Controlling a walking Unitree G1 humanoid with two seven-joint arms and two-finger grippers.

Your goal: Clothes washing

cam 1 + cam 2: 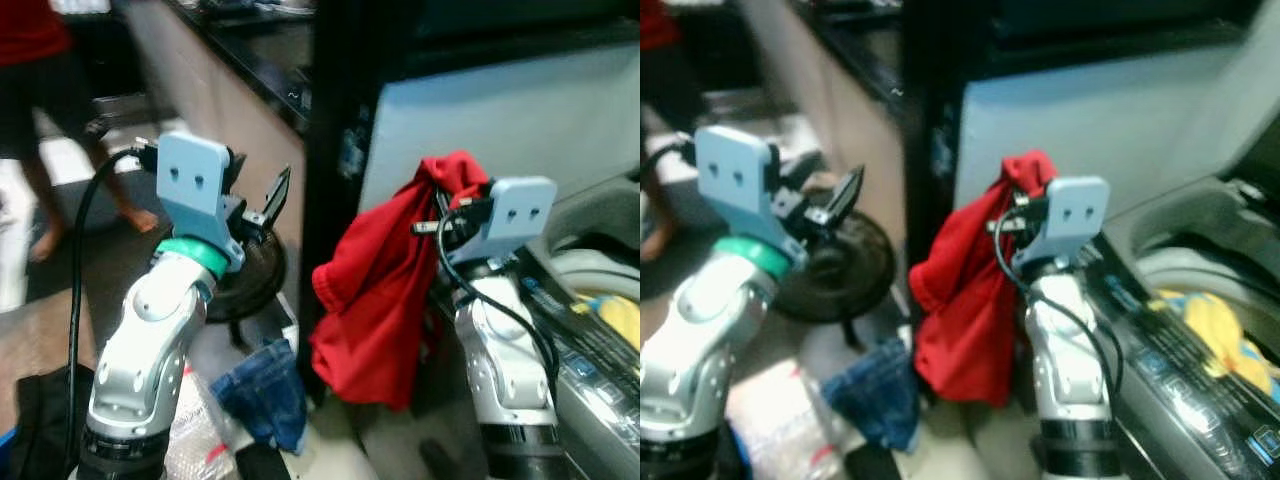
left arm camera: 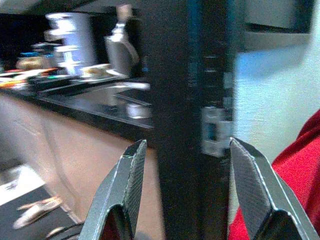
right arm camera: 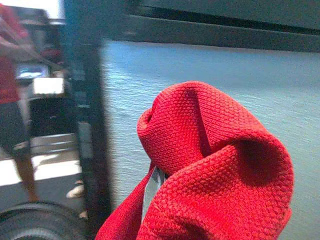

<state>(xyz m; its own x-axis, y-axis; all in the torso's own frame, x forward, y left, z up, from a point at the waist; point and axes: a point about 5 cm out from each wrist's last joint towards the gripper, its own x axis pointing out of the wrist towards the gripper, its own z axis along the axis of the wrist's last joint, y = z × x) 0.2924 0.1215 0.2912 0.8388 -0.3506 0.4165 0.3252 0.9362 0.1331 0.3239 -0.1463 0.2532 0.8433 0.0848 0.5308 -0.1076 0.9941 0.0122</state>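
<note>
1. Right gripper [image 1: 440,222] is raised beside the open washing machine, its two black fingers pinched on a red knitted cotton garment [image 1: 385,300].
2. That red garment hangs from the fingers in a loose bunch, draping down in front of the pale blue wall panel [image 1: 480,110], between the dark vertical post [image 1: 335,150] and the grey-rimmed top-loading washing machine [image 1: 1200,330].
3. In the right wrist view the red knit [image 3: 215,165] bulges over the fingers and hides them almost wholly.
4. Inside the washer drum lies a yellow cloth [image 1: 1215,330]; the red garment is outside the drum, just beside its front edge.
5. Left gripper [image 1: 262,205] is held up well apart from the garment, its fingers spread with nothing between them; the left wrist view shows both black fingers [image 2: 127,190] apart, framing the dark post.
6. A crumpled blue denim piece [image 1: 265,395] lies on the floor below, between the two silver arms.
7. A round black disc-shaped object [image 1: 840,265] sits on the floor behind the left arm.
8. A person's bare legs [image 1: 40,200] stand on the floor at the far left, blurred.
9. A long dark countertop [image 2: 90,100] carries blurred vessels.
</note>
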